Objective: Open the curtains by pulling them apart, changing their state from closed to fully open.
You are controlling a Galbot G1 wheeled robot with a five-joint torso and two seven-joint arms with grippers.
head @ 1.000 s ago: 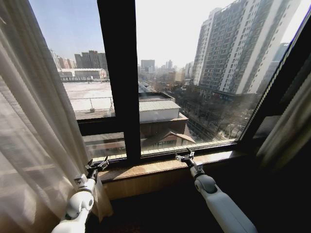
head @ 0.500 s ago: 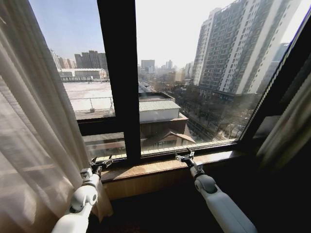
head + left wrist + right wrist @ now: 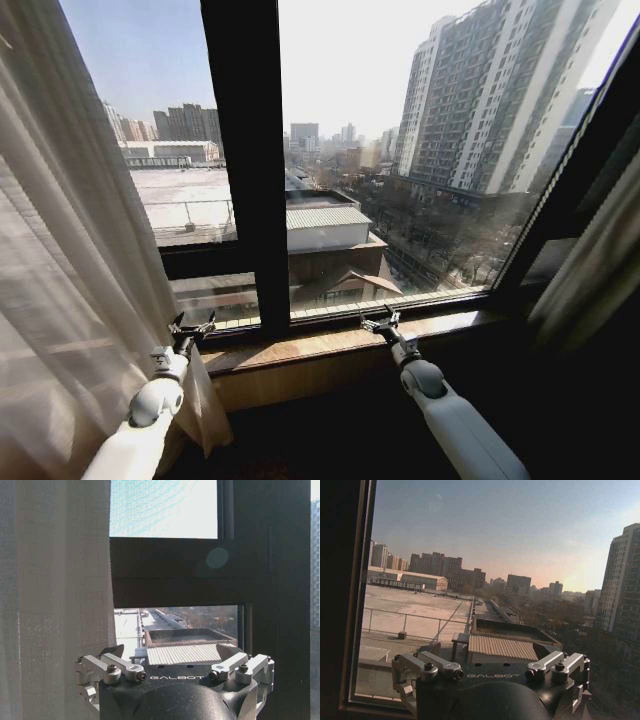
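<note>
Sheer cream-white pleated curtains (image 3: pixel 70 280), drawn to the sides of the window. Left panel bunched at the far left of the head view, hanging from the top of the scene down to floor level, its lower edge just beside the left arm. Same woven translucent fabric (image 3: pixel 55 605) along one side of the left wrist view, its hem edge hanging straight against the dark window frame. Right panel (image 3: pixel 590 260) gathered in shadow at the far right edge. Between the two, bare glass with a wide dark vertical window mullion (image 3: pixel 245 160) in the middle and a brown wooden window sill (image 3: pixel 340 340) below. Beyond the glass, a tall grey apartment tower (image 3: pixel 500 90) at far right.

Left gripper (image 3: pixel 190 326) raised near the sill, just right of the left panel, fingers spread apart, nothing between them, no contact with the fabric. Metal fingers (image 3: pixel 107 667) likewise splayed wide in the left wrist view.

Right gripper (image 3: pixel 380 322) poised over the sill to the right of the mullion, well apart from the right panel, fingers parted and empty; silver fingers (image 3: pixel 555 665) likewise spread in the right wrist view.
</note>
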